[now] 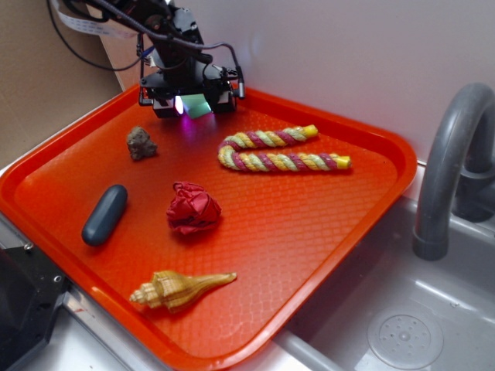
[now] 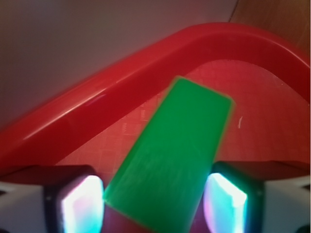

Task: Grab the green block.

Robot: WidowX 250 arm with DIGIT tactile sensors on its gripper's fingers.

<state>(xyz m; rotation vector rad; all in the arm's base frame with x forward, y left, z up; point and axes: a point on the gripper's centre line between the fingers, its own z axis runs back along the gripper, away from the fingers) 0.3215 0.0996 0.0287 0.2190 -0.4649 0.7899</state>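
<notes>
Capsule [image 1: 104, 215], rock [image 1: 141, 143], shell [image 1: 179, 290], red cloth [image 1: 193, 208] on tray [image 1: 340, 224]. Gripper [image 1: 193, 106] at tray's far corner, fingers either side of green block [image 2: 170, 160], block between pads; actual clamping unclear. Rope [image 1: 278, 150] right of gripper.

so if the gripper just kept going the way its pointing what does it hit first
Most likely the green block: in the wrist view it lies between the two fingers of the gripper, extending ahead of them. Past it is the orange tray, its floor and raised rim. Whether the pads already touch the block is unclear.
</notes>
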